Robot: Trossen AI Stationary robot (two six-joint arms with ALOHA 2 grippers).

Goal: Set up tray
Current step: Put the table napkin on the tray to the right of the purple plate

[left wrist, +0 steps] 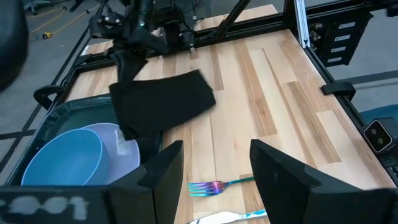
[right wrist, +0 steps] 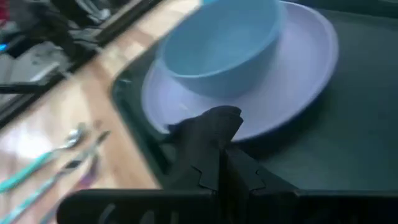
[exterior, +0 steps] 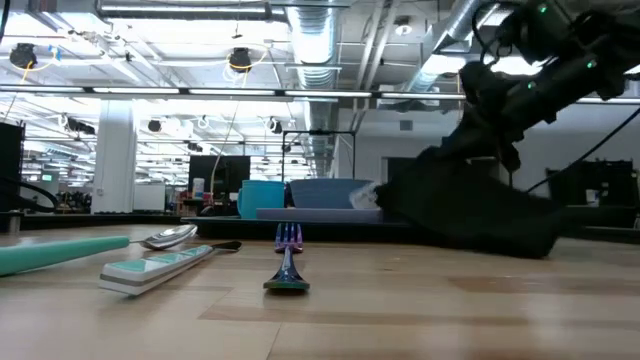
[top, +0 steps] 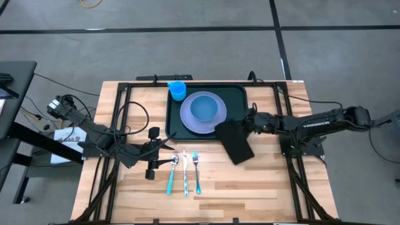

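The dark tray (top: 236,94) lies at the table's far middle. It holds a lavender plate (top: 187,120), a blue bowl (top: 203,107) on the plate, and a blue cup (top: 178,90) in its far left corner. My right gripper (top: 248,122) is shut on a black napkin (top: 235,142) by the tray's near right corner. My left gripper (top: 156,152) stands open and holds nothing, left of a spoon (top: 172,172), a knife (top: 185,174) and a fork (top: 197,172), which lie side by side on the wood. My right gripper pinches the napkin's raised far edge (right wrist: 214,130) between its two shut fingers, coming from the table's right and slanting down. The cloth (exterior: 470,205) hangs slack below the fingers. Its lower end (top: 240,153) lies on the table next to the tray's rim.
Black frame rails (top: 284,106) run along both sides of the table. Bare wood (top: 250,187) lies at the near right. In the left wrist view the fork (left wrist: 208,186) shows just beyond my open left fingers (left wrist: 165,171).
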